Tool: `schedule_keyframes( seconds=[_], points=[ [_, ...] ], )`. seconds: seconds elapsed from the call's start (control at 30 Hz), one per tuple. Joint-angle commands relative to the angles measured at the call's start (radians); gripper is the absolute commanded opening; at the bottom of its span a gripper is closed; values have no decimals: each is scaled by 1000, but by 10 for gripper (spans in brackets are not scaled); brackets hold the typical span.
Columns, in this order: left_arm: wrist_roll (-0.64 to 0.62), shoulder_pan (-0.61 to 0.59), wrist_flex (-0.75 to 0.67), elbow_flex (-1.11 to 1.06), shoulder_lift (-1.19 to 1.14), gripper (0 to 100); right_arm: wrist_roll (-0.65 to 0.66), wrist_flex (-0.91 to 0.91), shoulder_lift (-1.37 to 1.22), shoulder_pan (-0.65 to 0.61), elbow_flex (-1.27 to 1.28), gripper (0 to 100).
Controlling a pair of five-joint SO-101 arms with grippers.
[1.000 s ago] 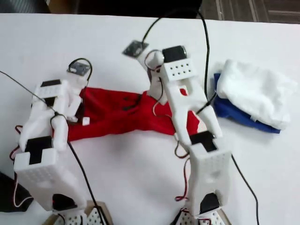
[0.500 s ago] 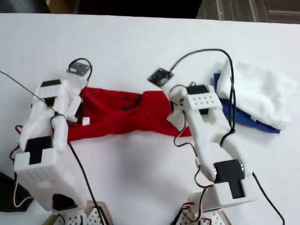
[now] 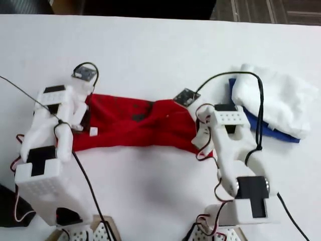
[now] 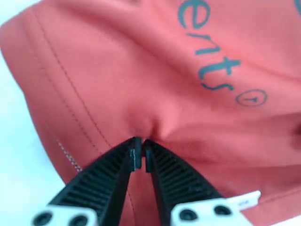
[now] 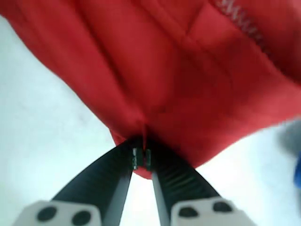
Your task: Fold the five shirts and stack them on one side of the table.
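Note:
A red shirt (image 3: 135,123) lies stretched across the middle of the table as a long folded band. My left gripper (image 3: 86,116) is shut on a pinch of its cloth at the left end; the left wrist view has the fingertips (image 4: 135,155) closed on a fold of the red shirt (image 4: 188,94) near its teal print. My right gripper (image 3: 200,143) is shut on the shirt's right end; in the right wrist view its fingertips (image 5: 136,157) clamp a fold of the red shirt (image 5: 188,84) just above the white table.
A stack of folded shirts, white (image 3: 273,100) over blue (image 3: 251,120), sits at the right side of the table, close to the right arm. A dark object (image 3: 7,206) lies at the near left edge.
The right arm has drawn back toward the near side and to the right with the shirt's end, pulling the red shirt out longer and flatter. The left arm kept still.

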State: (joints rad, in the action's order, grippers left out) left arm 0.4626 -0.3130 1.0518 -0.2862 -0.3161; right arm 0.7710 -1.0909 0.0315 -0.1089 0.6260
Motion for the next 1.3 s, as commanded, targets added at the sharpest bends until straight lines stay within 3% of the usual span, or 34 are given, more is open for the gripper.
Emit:
schedule_keyframes(
  seconds=[0.0, 0.23, 0.53, 0.67, 0.9, 1.27],
  points=[
    [-2, 15, -31, 19, -6, 57, 0, 1, 116, -59, -3, 22],
    [3, 12, -8, 25, 5, 57, -58, -7, 246, -177, -61, 22],
    [2, 34, 285, 93, 178, 57, -114, 170, 56, -185, -109, 22],
    [8, 31, 272, -28, 219, 57, -157, 176, 53, -180, -132, 22],
    [9, 35, 86, -272, 233, 57, -157, 220, 4, -182, -147, 23],
    [9, 29, 77, -294, 235, 57, -160, 306, -182, -257, -229, 22]
  ],
)
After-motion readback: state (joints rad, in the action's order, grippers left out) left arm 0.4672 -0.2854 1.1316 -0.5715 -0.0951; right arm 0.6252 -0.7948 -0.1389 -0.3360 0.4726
